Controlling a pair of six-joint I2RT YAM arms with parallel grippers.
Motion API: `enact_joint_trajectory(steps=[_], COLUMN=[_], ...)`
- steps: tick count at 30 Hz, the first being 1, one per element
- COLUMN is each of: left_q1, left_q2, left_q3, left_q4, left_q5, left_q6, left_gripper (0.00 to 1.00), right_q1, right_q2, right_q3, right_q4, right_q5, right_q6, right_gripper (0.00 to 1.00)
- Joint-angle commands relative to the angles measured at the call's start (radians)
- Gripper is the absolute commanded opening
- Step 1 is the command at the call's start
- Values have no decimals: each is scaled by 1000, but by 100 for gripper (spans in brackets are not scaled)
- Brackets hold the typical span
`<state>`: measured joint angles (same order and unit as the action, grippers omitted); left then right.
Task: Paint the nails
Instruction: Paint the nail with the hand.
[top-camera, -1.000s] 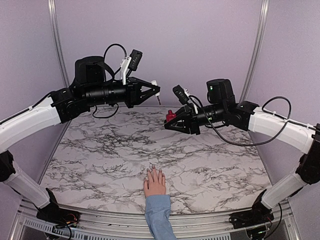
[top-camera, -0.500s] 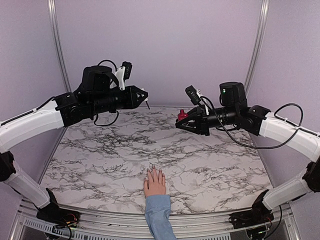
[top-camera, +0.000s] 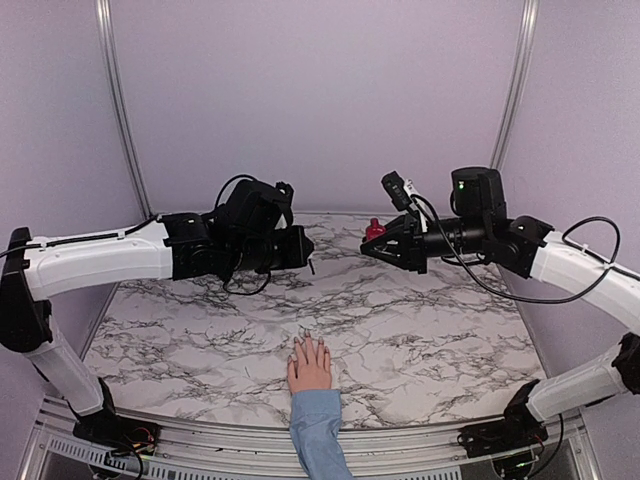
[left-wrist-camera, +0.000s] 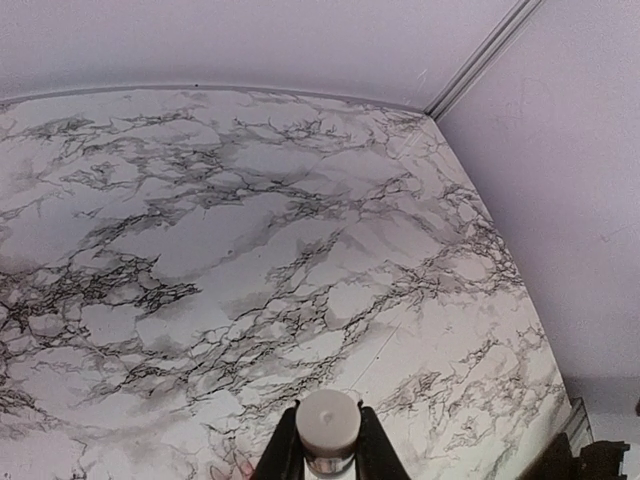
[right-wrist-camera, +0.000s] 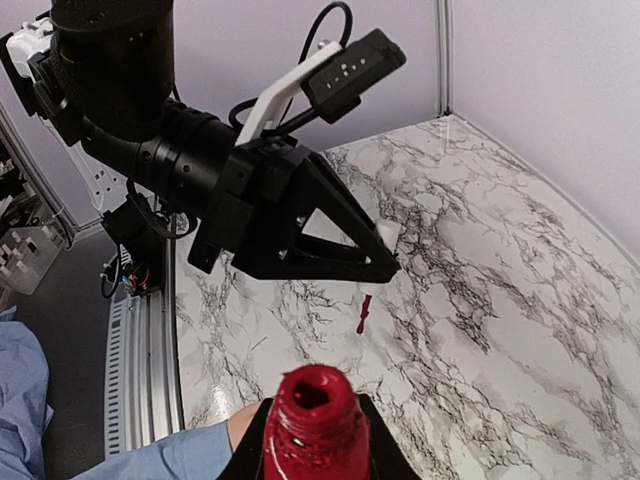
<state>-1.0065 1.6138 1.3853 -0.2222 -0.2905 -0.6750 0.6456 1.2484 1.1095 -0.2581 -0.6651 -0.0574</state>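
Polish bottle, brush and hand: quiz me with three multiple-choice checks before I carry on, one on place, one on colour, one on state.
1. Where does the hand lie?
A. On the marble table, at its near edge between the arm bases
B. At the far left corner
C. Raised off the table

2. What colour is the tip of the brush below the white cap?
A. White
B. Dark red
C. Blue

3. How is the polish bottle in the right gripper?
A. Capped
B. Open, cap off
C. Lying on the table

Answers:
1 A: the top view shows it flat by the near edge.
2 B: the right wrist view shows a red tip.
3 B: its mouth is bare, and the left gripper holds the cap.
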Motion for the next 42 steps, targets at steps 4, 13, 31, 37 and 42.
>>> enact_joint_trajectory(steps=[4,13,31,37,42], left_q1=[-20,-23,-33,-42,-44], left_q2=[51,124,226,239,252], left_q3=[-29,-44,-80,-67,-62], left_q4=[-47,-48,-51,-51,-65], left_q5=[-44,-61,-87,-90,-97], left_q6=[-76,-99,-197,-189,-199], left_gripper=[0,0,0,0,0], right_q1=[-10,-14,-15,-14,-15], right_q2=[-22,28,25,23,26], right_q3=[-13,24,18,10,10], right_q4=[13,9,18,19,22], right_q5=[31,34,34,38,37], right_q6=[13,8,4,1,1], right_gripper=[0,0,0,0,0])
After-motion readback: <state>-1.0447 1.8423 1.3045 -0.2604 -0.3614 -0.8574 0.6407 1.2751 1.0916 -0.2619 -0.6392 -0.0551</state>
